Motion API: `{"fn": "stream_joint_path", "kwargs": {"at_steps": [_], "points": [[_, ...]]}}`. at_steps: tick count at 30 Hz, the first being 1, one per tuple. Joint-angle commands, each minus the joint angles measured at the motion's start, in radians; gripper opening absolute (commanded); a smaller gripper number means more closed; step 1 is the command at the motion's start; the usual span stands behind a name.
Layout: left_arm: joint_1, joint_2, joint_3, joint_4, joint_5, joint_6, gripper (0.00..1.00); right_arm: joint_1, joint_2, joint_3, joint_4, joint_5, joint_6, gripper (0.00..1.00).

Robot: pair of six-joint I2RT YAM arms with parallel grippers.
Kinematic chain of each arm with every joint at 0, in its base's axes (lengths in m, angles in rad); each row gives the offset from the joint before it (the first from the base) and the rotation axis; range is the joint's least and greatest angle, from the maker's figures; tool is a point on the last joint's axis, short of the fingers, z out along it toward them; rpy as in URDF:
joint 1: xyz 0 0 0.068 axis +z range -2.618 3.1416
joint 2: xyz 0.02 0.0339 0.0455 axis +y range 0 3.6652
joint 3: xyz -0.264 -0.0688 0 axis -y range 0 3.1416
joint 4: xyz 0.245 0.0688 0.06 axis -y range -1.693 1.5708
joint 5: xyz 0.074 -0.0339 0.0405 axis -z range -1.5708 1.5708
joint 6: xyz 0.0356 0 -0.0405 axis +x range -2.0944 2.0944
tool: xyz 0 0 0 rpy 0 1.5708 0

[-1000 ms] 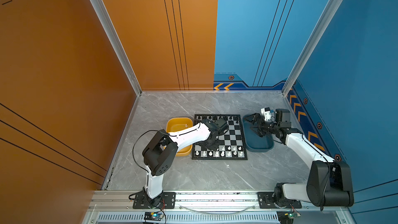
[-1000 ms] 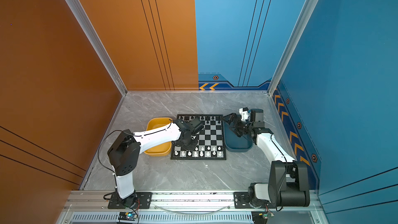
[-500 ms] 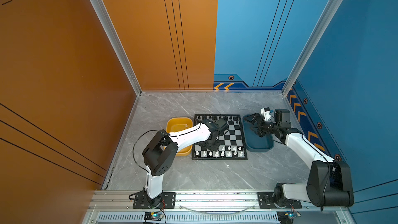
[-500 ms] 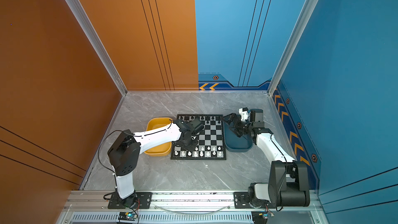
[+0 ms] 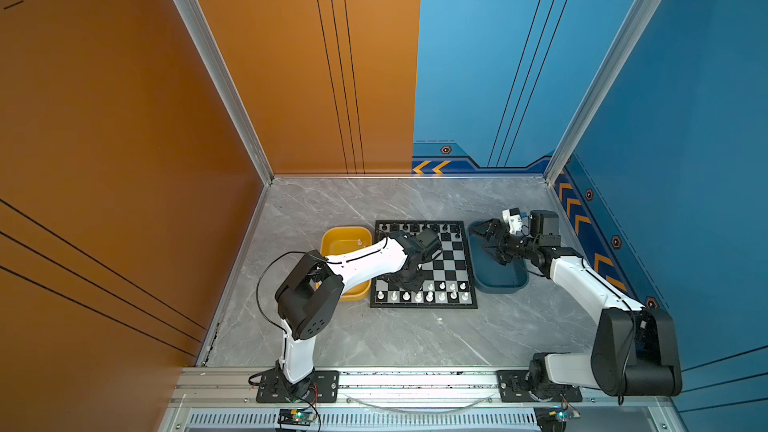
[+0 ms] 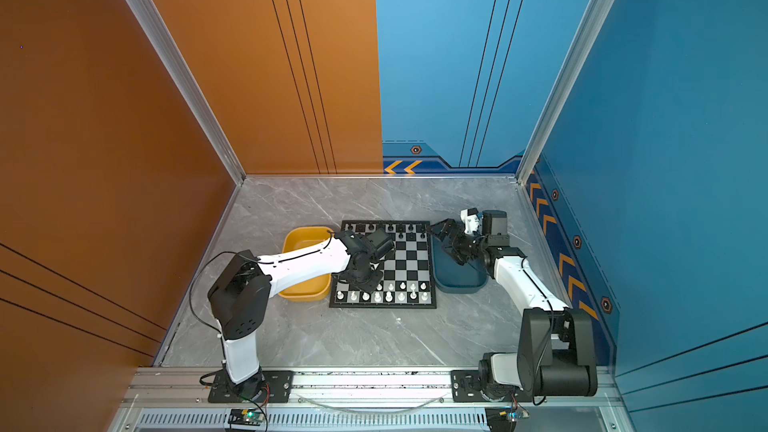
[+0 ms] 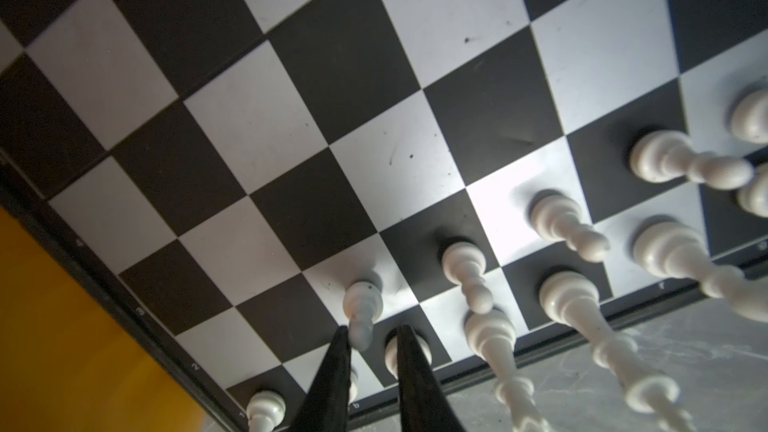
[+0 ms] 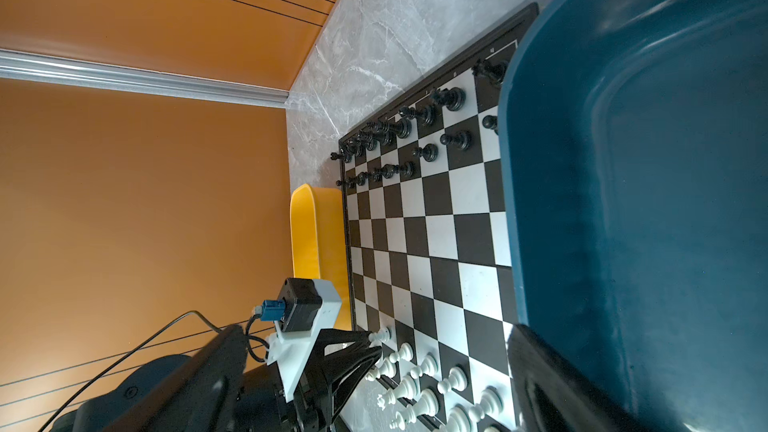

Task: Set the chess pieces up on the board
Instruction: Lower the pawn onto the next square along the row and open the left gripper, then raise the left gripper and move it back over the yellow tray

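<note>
The board (image 5: 451, 261) lies mid-table, also seen in the left wrist view (image 7: 257, 126). Black chess pieces (image 5: 415, 227) fill its far rows and white chess pieces (image 5: 430, 296) its near rows. My left gripper (image 5: 409, 285) points down at the near left part of the board. In the left wrist view its fingers (image 7: 336, 367) stand slightly apart, open, at the head of an upright white pawn (image 7: 360, 305) on a light square. My right gripper (image 5: 484, 241) hangs wide open and holding nothing over the far end of the dark blue tray (image 5: 500, 280).
A yellow tray (image 5: 345, 238) touches the board's left edge, with one white piece (image 5: 360, 241) in it; my left arm crosses over it. The dark blue tray (image 8: 644, 201) lies against the board's right edge. Orange and blue walls close in the grey table.
My left gripper's fingers have parted a little from around the white pawn, which now stands on its square. Neither arm has visibly moved.
</note>
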Motion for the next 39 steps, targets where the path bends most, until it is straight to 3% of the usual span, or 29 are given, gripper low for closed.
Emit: {"fn": "stream_joint_path", "kwargs": {"at_steps": [1, 18, 39], "points": [[-0.011, 0.023, -0.002, -0.024, 0.009, -0.004, 0.23, 0.008, 0.008, -0.008, 0.024, -0.011, 0.010, 1.00], [-0.012, 0.046, -0.002, -0.023, 0.005, -0.008, 0.24, 0.010, 0.008, -0.010, 0.024, -0.010, 0.010, 1.00], [0.020, -0.020, 0.067, -0.024, -0.015, 0.009, 0.34, 0.010, -0.003, -0.013, 0.021, -0.013, 0.009, 1.00]]}}
